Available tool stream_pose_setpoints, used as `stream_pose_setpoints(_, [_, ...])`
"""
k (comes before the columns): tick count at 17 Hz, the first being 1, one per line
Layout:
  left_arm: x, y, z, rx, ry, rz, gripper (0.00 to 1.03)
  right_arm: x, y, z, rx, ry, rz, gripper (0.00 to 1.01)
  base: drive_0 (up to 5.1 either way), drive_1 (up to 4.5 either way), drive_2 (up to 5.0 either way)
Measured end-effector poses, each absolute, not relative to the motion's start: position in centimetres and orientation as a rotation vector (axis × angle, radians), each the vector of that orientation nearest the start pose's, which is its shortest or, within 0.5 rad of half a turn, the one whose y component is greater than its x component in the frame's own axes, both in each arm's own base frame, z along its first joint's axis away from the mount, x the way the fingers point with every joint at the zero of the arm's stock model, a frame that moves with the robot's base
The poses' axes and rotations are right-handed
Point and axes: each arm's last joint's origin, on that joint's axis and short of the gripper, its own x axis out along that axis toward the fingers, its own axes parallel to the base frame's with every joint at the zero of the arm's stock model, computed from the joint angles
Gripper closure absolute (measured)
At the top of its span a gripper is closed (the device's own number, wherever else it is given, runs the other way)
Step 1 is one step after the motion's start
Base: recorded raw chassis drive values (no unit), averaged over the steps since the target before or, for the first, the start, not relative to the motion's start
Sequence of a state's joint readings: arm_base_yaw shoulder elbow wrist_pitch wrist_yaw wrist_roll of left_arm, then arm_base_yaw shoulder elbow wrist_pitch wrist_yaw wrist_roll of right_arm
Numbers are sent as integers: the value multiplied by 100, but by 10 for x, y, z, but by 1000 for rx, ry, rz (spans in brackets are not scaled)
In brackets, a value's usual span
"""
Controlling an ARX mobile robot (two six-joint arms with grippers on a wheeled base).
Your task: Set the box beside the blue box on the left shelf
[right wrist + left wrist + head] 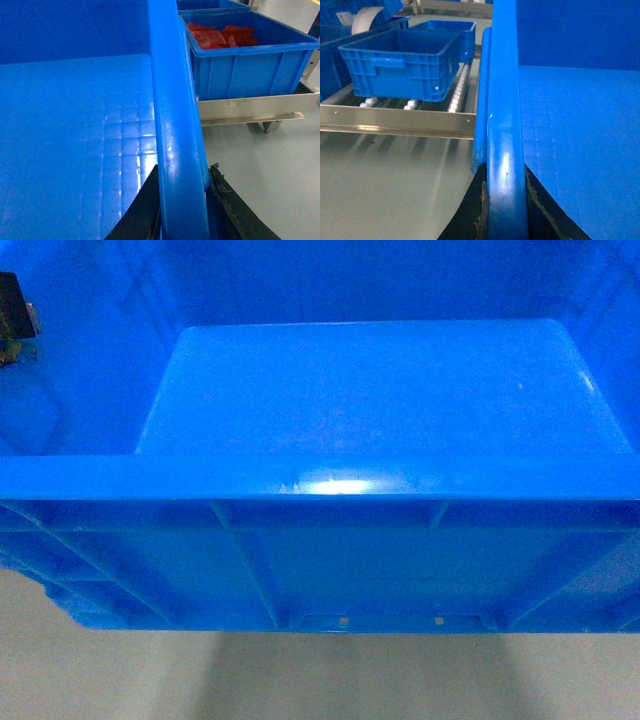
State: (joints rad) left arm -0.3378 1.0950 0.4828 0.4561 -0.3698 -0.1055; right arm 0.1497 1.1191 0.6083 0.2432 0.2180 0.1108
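Note:
The box [380,390], a big bright-blue crate with an empty smooth bottom, fills the head view, its ribbed near wall toward me. My left gripper [505,176] is shut on the box's left rim [504,100], one black finger [479,210] on each side. The right gripper [182,172] is shut the same way on the right rim [170,100]. Ahead in the left wrist view stands the left shelf [395,121], a metal rail with white rollers [457,95]. A blue box [400,65] rests on it, left of my crate's edge.
A second blue crate [452,30] stands farther back on the same rack. To the right, another blue crate [240,65] holding red packets [220,34] sits on a metal rack [250,107]. Pale grey floor [320,680] lies below.

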Motion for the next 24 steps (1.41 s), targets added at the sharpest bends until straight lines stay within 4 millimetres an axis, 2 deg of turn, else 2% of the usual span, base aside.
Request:
stream_pose_setpoints(14, [218,-66,231,-51,146,40,92,239,30,248,61,261,-82,83,0,0,0])
stream_pose_setpoints(24, [218,-65,232,-51,144,40,92,238,30,248,61,258,-82,83,11,417,-394])
